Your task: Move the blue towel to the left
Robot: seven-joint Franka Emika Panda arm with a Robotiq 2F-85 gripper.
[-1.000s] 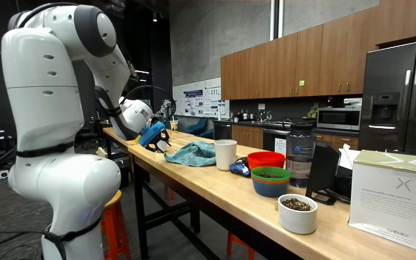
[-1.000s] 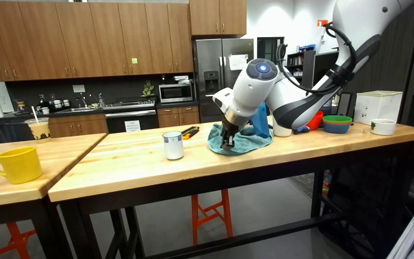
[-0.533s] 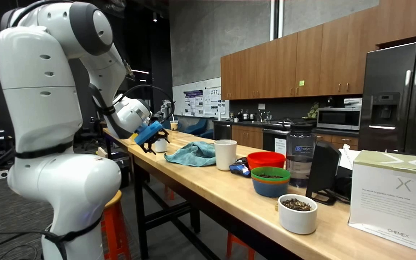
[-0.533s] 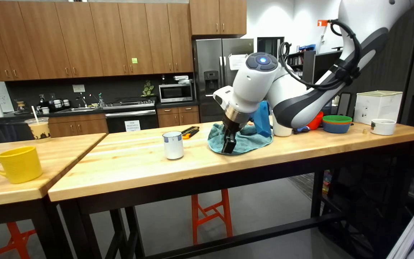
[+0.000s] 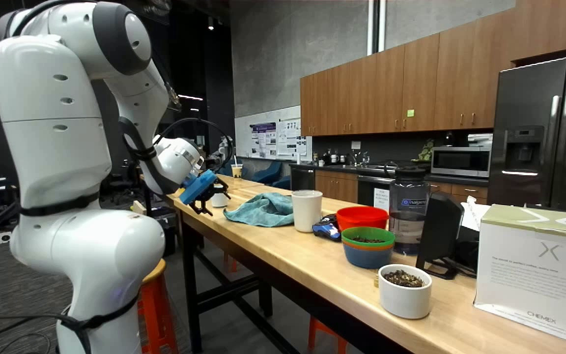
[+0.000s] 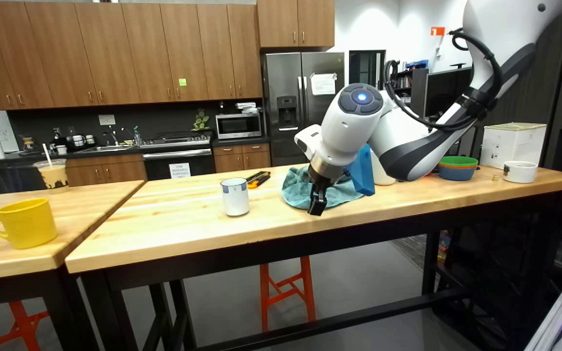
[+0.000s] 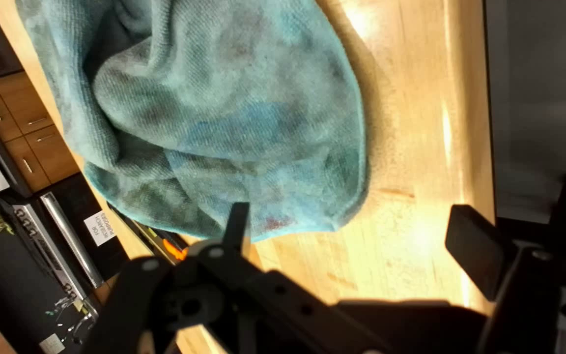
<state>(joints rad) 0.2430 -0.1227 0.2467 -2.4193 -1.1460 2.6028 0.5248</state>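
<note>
Wrist view gives me the black two-fingered gripper [image 7: 356,236] spread wide apart; the rumpled blue-green cloth towel [image 7: 234,128] lies on the pale wooden tabletop [image 7: 415,113], near its long edge.

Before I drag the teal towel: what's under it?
The teal towel lies on the wooden tabletop; anything else its folds cover can't be seen. The orange-and-black tool lies apart from it, not underneath.

The arm [image 5: 54,152] is gleaming white with dark grey bands [image 5: 115,42]; black straps [image 5: 60,206] are circling it; a black cable [image 6: 449,127] is looping; a blue light [image 6: 362,97] is glowing amid grey buttons [image 6: 348,105]; a blue block [image 6: 362,170] is jutting; pale screws [image 7: 215,252] are dotting the black gripper [image 7: 354,233].
</note>
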